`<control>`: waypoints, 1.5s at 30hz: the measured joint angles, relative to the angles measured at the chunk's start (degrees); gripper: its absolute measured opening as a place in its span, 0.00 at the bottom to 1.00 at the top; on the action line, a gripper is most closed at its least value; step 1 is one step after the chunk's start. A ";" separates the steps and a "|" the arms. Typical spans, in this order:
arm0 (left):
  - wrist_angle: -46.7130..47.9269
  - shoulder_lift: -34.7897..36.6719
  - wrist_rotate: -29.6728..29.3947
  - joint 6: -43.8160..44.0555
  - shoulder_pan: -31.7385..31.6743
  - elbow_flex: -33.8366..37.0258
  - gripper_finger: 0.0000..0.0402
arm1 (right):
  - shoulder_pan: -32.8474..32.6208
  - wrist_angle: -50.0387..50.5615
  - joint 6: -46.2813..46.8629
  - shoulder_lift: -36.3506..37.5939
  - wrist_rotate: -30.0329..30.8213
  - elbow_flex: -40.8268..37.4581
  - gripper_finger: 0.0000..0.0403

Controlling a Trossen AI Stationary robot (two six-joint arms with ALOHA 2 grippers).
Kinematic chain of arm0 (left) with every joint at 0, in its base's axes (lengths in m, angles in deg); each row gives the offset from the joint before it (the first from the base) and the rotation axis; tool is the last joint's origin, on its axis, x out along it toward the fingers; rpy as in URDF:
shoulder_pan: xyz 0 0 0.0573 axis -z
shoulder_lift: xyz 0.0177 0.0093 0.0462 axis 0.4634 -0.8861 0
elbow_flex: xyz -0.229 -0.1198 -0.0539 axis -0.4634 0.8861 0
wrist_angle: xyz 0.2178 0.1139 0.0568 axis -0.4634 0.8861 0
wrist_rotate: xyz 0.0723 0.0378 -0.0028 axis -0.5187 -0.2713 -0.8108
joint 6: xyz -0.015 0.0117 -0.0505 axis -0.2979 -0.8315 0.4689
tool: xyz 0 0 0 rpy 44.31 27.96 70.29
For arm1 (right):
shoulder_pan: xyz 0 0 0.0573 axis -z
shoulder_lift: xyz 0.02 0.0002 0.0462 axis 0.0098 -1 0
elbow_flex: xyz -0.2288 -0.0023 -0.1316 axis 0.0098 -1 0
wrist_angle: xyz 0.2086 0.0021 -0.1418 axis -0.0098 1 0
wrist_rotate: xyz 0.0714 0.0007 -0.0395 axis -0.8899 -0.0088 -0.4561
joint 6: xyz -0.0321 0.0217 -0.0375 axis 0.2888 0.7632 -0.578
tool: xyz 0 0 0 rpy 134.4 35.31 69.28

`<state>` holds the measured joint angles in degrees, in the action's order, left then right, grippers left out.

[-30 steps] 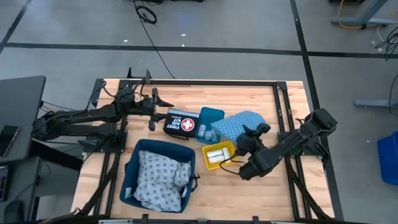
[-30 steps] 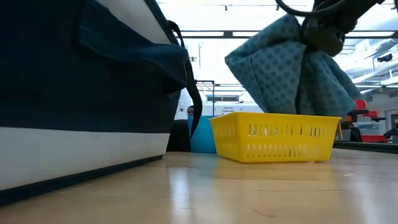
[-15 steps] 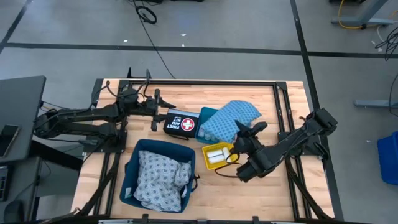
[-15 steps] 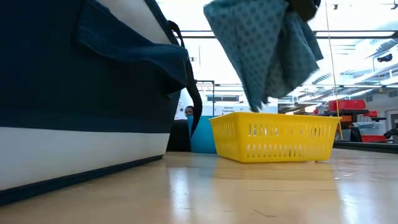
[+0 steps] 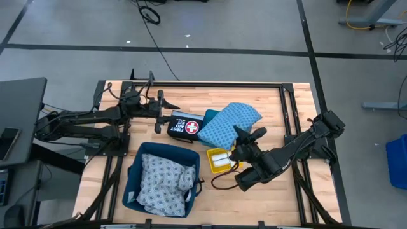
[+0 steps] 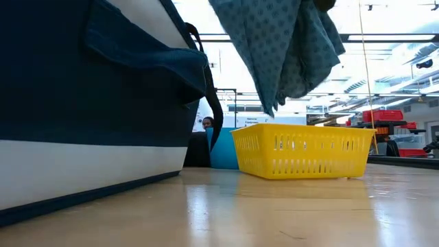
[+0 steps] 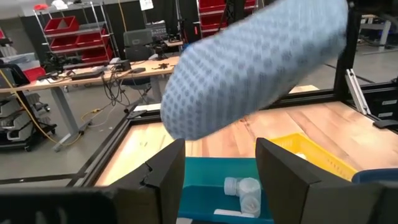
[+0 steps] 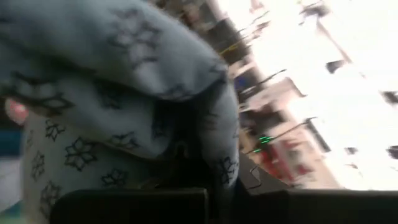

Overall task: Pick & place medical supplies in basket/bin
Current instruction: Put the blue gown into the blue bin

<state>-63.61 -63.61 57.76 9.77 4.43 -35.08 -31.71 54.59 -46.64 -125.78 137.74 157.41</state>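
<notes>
**Now: cloth lifted and carried left, over the small trays**

Since a second ago your right gripper has swung the blue cloth from the right side of the bench leftward. It now hangs in the air above the teal tray and the far edge of the yellow basket. In the low view the cloth has risen: its lowest tip clears the basket rim, where a second ago it draped down behind it.

Meaning for the task: the cloth is in transit, not placed. Judging by the heading, the blue bin at front left, already holding the grey-blue bundle, looks the likely target; more leftward and forward travel is needed before release.

Right arm pose: stretched diagonally from the right edge toward centre, wrist raised, fingers pinching a fold of cloth; the right wrist view is filled with fabric.

Left gripper waits at the back left beside the first aid kit, fingers spread and empty. Past them you see vials lying in the teal tray. White rolls sit in the yellow basket.
</notes>
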 joint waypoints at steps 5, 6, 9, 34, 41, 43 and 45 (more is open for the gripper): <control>-0.11 0.02 -0.01 0.02 0.00 0.00 0.46 | 0.19 -12.19 -12.97 0.00 -14.84 0.00 0.02; -0.13 0.02 -0.01 0.07 0.00 0.00 0.46 | 0.36 -15.05 -15.67 0.00 -18.60 0.00 0.02; -0.18 0.02 0.01 0.07 0.00 0.00 0.46 | 0.62 -23.64 -22.83 -0.02 -26.51 -0.02 0.02; -0.35 0.02 -1.09 -0.46 -0.02 0.00 0.46 | 6.73 -75.70 -62.32 1.38 -68.41 -0.07 0.02; -0.26 0.02 -1.10 -0.83 -0.02 0.00 0.46 | 12.34 -81.02 -59.70 -0.33 -87.03 -2.78 0.02; -0.05 0.02 -1.54 -0.87 -0.02 0.00 0.46 | 13.94 -84.96 -59.60 -1.76 -91.65 -4.41 0.02; 0.15 0.02 -1.61 -0.87 -0.02 0.04 0.46 | 15.41 -89.89 -59.58 -2.95 -95.36 -6.74 0.02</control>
<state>-63.46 -63.59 56.15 8.90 4.41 -35.03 -16.30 -35.30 -106.21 -128.73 42.37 150.67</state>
